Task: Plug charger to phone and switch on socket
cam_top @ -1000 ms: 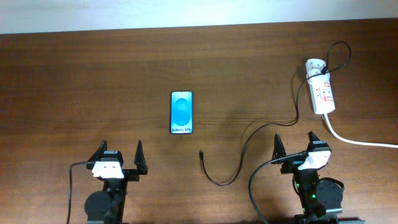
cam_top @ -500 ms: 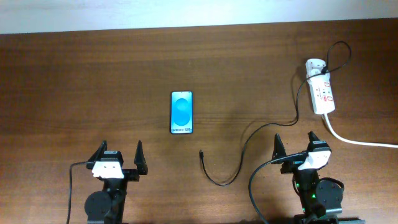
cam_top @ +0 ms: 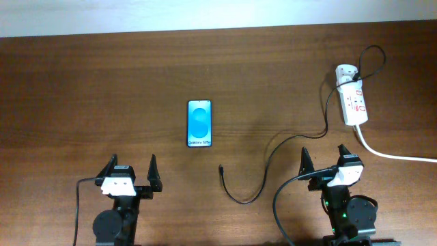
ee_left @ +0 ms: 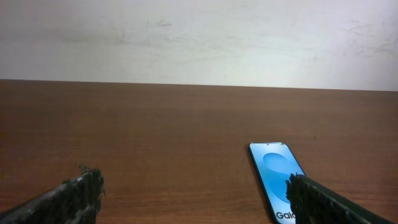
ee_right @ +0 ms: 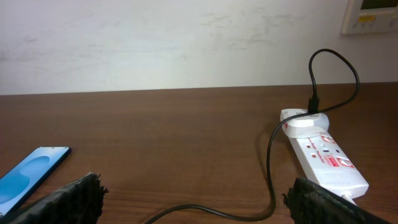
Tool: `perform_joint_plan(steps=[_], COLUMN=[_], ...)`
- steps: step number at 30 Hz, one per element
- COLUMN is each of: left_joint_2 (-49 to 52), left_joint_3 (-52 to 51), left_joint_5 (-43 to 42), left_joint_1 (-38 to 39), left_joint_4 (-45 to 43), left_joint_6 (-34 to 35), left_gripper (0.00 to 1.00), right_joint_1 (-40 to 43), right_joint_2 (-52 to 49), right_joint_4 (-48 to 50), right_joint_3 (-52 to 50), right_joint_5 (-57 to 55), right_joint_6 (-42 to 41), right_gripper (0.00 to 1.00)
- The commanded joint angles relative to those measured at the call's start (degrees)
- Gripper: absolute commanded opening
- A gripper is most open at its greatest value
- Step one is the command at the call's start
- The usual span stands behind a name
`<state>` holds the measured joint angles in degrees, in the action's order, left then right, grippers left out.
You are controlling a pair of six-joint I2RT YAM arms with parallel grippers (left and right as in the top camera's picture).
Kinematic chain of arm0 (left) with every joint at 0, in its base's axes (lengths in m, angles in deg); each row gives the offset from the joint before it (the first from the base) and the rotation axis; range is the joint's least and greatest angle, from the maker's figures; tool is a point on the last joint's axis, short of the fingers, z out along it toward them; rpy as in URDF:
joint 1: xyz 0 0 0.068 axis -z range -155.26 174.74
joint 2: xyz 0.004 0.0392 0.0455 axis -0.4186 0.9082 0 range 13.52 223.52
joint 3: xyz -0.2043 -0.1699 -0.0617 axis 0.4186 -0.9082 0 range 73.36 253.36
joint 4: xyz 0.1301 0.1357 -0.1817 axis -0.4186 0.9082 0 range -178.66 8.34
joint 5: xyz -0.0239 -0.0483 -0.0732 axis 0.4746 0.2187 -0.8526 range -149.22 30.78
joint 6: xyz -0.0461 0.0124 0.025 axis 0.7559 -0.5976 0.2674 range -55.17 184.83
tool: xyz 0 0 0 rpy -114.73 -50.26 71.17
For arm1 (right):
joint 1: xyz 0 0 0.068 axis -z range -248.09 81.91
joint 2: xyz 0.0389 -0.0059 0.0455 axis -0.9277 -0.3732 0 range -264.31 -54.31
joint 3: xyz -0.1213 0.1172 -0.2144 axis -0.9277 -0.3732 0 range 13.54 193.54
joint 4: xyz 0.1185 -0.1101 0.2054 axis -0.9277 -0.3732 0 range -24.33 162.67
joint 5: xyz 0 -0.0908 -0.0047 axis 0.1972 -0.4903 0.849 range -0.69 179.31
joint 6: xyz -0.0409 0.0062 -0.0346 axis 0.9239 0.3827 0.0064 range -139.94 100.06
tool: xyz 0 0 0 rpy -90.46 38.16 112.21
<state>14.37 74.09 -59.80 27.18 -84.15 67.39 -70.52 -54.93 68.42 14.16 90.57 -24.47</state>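
Nothing has moved since a second ago. Nearest us, the left gripper (cam_top: 133, 160) and right gripper (cam_top: 323, 152) both stand spread wide, holding nothing. Between them we see one charger (cam_top: 243, 202), a thin black cable, its plug tip (cam_top: 221, 169) loose on the brown wooden table (cam_top: 102, 82). One phone (cam_top: 199, 123), blue screen up, lies farther in. One white socket (cam_top: 354, 104) with red markings sits far right, before a pale wall (ee_left: 199, 37).

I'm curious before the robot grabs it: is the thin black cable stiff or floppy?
Probably floppy: the charger cable lies in loose curves. Lifted by its plug tip, the rest would likely sag and drag. Thin, so probably light.
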Motion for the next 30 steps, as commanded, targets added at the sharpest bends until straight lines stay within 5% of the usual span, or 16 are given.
perform_joint_plan(steps=[1,9,14,21,25,28,30], left_joint_2=[-0.39,-0.39,-0.37,14.53,41.66,49.46,52.3], left_joint_3=[-0.2,-0.2,1.03,22.8,54.64,59.56,61.72], left_joint_5=[0.37,-15.15,-16.63,-17.09,-23.87,-41.7,-43.12], left_joint_1=[-0.35,-0.35,-0.35,-0.37,-0.35,-0.35,-0.35], left_joint_4=[0.13,-15.08,-27.15,-14.49,14.86,9.68,10.64], left_joint_6=[-1.05,-0.85,-0.39,-0.46,-0.44,-0.44,-0.17], left_gripper=[0.99,0.99,0.99,0.99,0.99,0.99,0.99], right_joint_1=[0.26,0.26,0.26,0.26,0.26,0.26,0.26], right_joint_2=[0.42,0.42,0.42,0.42,0.42,0.42,0.42], right_joint_4=[-0.31,-0.31,-0.31,-0.31,-0.31,-0.31,-0.31], right_joint_3=[-0.31,-0.31,-0.31,-0.31,-0.31,-0.31,-0.31], right_joint_5=[-1.11,-1.11,-1.11,-1.11,-1.11,-1.09,-1.11], right_joint_6=[-0.17,-0.17,-0.17,-0.17,-0.17,-0.17,-0.17], right_gripper=[0.98,0.98,0.98,0.98,0.98,0.98,0.98])
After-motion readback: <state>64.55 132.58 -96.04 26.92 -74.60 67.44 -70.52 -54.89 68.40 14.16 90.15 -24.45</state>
